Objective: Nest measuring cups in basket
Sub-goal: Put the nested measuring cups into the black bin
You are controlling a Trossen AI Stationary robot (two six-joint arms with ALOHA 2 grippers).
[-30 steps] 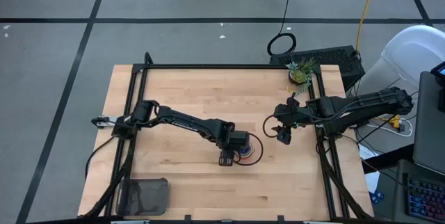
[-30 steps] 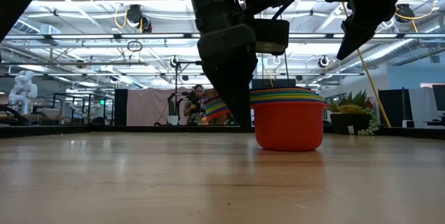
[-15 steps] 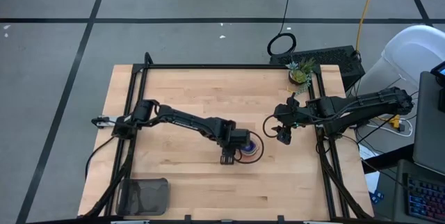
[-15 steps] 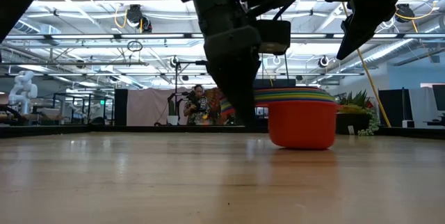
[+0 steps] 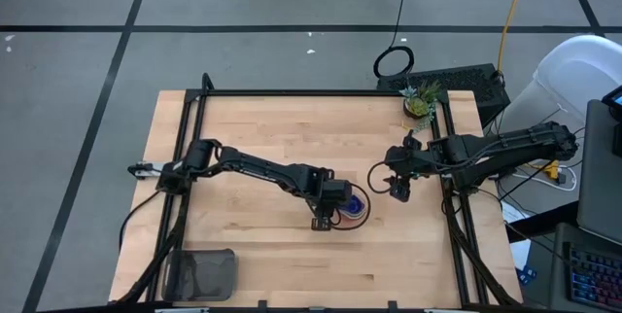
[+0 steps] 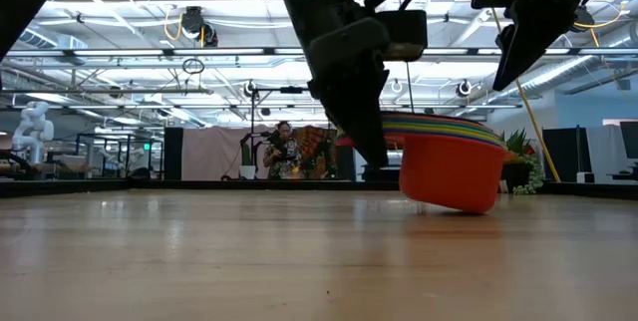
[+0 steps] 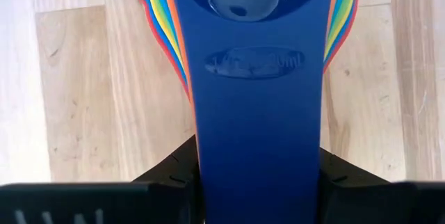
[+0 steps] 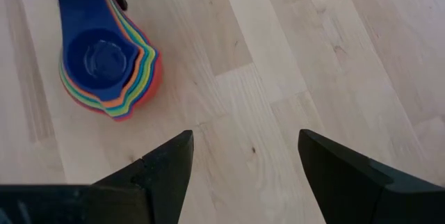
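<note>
The measuring cups sit nested in one stack, dark blue innermost and red outermost, right of the table's middle. My left gripper is shut on the stack's handles. The stack shows tilted in the low view. My right gripper hangs open above the table to the right of the stack, touching nothing; its wrist view shows the stack ahead of it. The basket, dark grey, stands at the table's near left corner, far from both grippers. My left gripper pinches the stacked flat handles between its two fingers, lying along them. It comes from above, slanting from the table's left. The stack is tilted with its handle side raised; its lower far edge is at or just above the table.
A small potted plant stands at the far right corner. A black frame rail runs around the table's edges. Bare wood lies between the stack and the basket. A person shows far off in the room behind.
My left gripper has dragged the stack a short way toward the table's right, still shut on the handles. In the last half second it has tipped the stack, raising the handle side while the opposite bottom edge stays low.
</note>
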